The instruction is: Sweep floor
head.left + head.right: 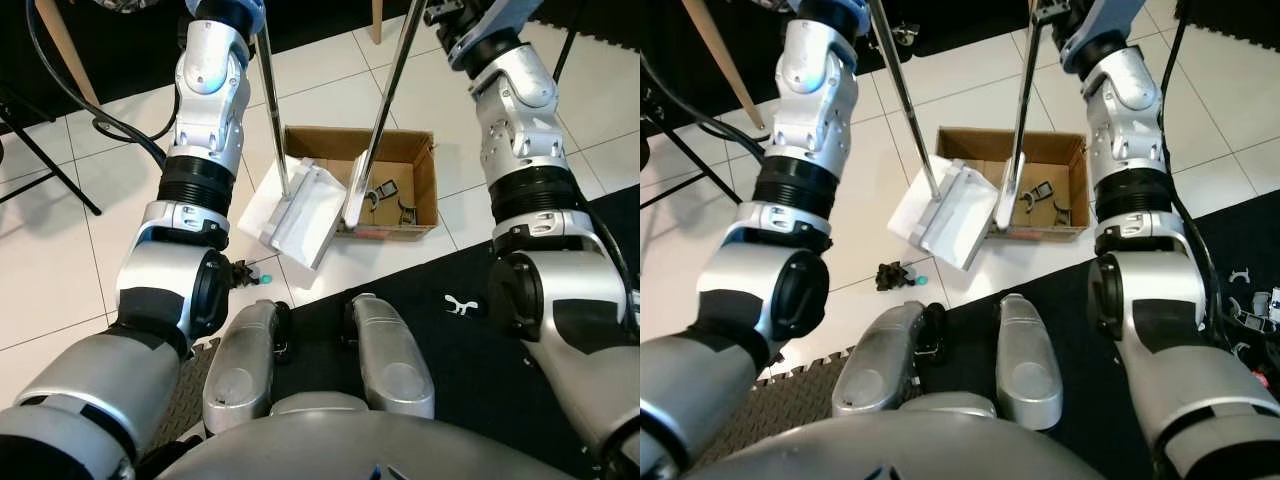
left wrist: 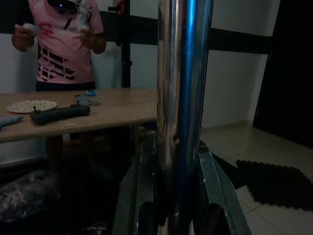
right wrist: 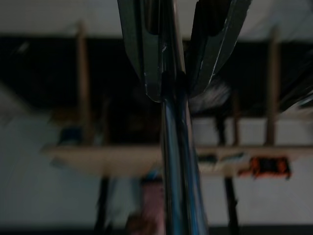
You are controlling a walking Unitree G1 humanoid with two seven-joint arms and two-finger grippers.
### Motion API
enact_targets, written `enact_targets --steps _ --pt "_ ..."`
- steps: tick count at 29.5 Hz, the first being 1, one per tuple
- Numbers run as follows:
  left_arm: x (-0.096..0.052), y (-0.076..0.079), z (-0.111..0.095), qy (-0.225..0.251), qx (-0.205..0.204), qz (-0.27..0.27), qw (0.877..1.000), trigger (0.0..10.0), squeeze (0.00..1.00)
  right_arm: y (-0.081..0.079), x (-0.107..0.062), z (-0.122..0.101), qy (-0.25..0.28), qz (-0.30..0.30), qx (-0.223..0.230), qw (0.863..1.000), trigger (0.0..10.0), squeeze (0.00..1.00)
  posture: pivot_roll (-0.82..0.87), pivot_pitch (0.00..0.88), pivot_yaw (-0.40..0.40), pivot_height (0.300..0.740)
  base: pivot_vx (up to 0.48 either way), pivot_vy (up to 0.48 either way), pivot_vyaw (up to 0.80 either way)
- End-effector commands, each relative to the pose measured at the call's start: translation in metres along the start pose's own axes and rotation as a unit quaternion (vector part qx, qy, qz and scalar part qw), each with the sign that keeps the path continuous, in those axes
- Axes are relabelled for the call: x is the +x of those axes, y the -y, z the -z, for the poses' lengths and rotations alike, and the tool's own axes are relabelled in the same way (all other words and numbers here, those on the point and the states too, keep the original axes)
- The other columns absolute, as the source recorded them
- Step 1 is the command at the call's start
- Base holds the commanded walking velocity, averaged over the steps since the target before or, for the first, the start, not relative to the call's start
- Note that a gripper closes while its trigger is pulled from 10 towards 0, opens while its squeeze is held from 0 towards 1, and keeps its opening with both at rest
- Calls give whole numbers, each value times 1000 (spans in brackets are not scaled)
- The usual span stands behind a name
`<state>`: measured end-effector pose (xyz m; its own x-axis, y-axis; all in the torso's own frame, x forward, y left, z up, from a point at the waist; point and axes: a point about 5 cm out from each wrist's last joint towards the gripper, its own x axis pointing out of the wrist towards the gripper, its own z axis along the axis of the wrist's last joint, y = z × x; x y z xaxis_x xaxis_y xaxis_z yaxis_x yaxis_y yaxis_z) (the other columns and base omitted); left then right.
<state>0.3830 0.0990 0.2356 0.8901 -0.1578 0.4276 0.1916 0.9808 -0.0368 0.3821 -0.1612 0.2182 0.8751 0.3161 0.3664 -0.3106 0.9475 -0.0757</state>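
Note:
My left gripper point(image 2: 177, 147) is shut on the shiny metal pole point(image 1: 272, 100) of a white dustpan point(image 1: 300, 215). The dustpan rests tilted on the white tile against the front left corner of an open cardboard box point(image 1: 415, 150). My right gripper point(image 3: 171, 83) is shut on a second metal pole point(image 1: 390, 90), the broom's. The pale broom head point(image 1: 355, 200) stands at the box's front edge, right beside the dustpan. A small dark clump of debris with a teal bit point(image 1: 248, 274) lies on the tile close to my left knee.
Black items lie inside the box. A black foam mat point(image 1: 450, 340) with a small white piece point(image 1: 460, 305) covers the floor under my legs. Cables point(image 1: 100, 120) and a black stand leg point(image 1: 50, 165) lie at the left. A person in a pink shirt point(image 2: 61, 44) stands behind a wooden table point(image 2: 98, 110).

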Motion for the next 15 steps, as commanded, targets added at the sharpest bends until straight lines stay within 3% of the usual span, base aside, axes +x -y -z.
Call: enact_targets --steps 1,9,15 --pt "4 3 -12 34 5 6 999 10000 0 -1 5 -20 59 4 -38 998 10000 0 -85 90 20 740 0 0 0" --pt "1 3 -21 77 -1 13 997 10000 0 -3 3 -17 63 13 -40 997 10000 0 -79 86 17 740 0 0 0" --pt "-3 10 -21 92 -40 31 994 10000 0 0 0 -14 71 26 -66 995 10000 0 -86 85 19 740 0 0 0"
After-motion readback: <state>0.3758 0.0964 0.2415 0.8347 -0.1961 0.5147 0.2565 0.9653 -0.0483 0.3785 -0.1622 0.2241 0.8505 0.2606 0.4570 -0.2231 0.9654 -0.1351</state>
